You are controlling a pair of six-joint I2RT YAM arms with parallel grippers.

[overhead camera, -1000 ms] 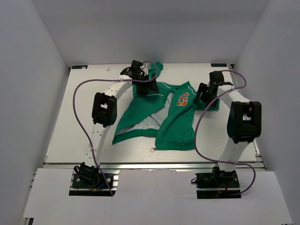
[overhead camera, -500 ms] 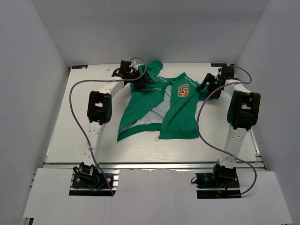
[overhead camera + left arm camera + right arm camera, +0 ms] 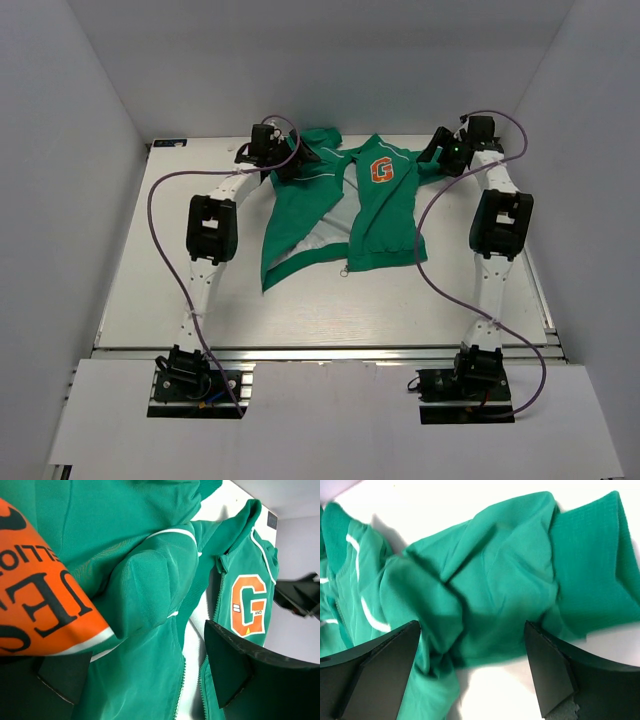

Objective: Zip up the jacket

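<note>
The green jacket [image 3: 375,225] lies unzipped at the back of the table, pale lining [image 3: 335,225] showing and the G badge [image 3: 381,171] up. A ring zipper pull [image 3: 343,268] sits at its hem. My left gripper [image 3: 290,162] stands open over the jacket's right shoulder. In the left wrist view the left gripper [image 3: 145,675] straddles green fabric and the parted zipper teeth [image 3: 180,680], with the orange sleeve patch [image 3: 35,605] bunched at its left finger. My right gripper [image 3: 440,160] is open over the crumpled left sleeve [image 3: 500,580], the cuff [image 3: 592,565] to the right.
The white table [image 3: 150,280] ends at a back wall just beyond both grippers. The right arm's purple cable [image 3: 415,235] loops over the jacket's edge. Grey side walls close in on the left and right.
Both arms have stretched toward the back wall and the jacket has slid back with them, its front panels now lying straighter. The right jaws have spread wider.
</note>
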